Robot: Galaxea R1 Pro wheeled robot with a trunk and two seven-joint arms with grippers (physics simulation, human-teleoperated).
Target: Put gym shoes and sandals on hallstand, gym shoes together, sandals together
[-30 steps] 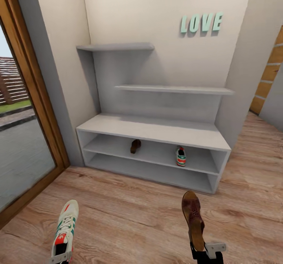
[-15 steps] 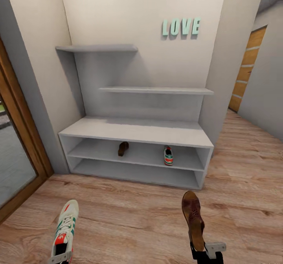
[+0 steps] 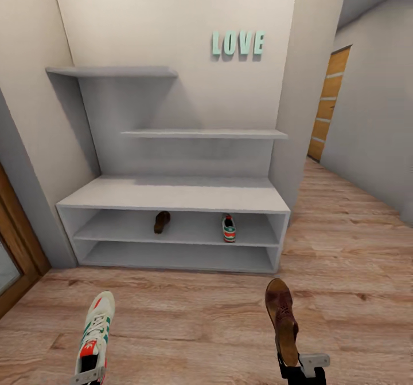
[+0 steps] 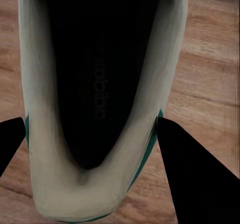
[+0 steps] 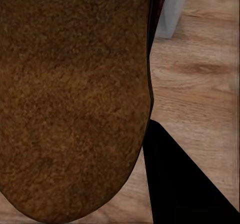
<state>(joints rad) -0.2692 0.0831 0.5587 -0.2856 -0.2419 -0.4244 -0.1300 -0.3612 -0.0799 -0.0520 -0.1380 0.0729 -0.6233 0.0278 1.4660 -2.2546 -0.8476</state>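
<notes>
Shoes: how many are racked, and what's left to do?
Done: one sandal and one gym shoe sit apart on the hallstand's upper open tier. In hand: the left gripper holds the second gym shoe, the right gripper the second sandal. Left: set each beside its mate.

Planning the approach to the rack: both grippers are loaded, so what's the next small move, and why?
Probably roll the base closer to the hallstand. The left gripper holds a gym shoe and the right gripper a sandal, both over the floor, short of the rack. Their mates, a sandal and gym shoe, sit apart on the upper tier.
</notes>
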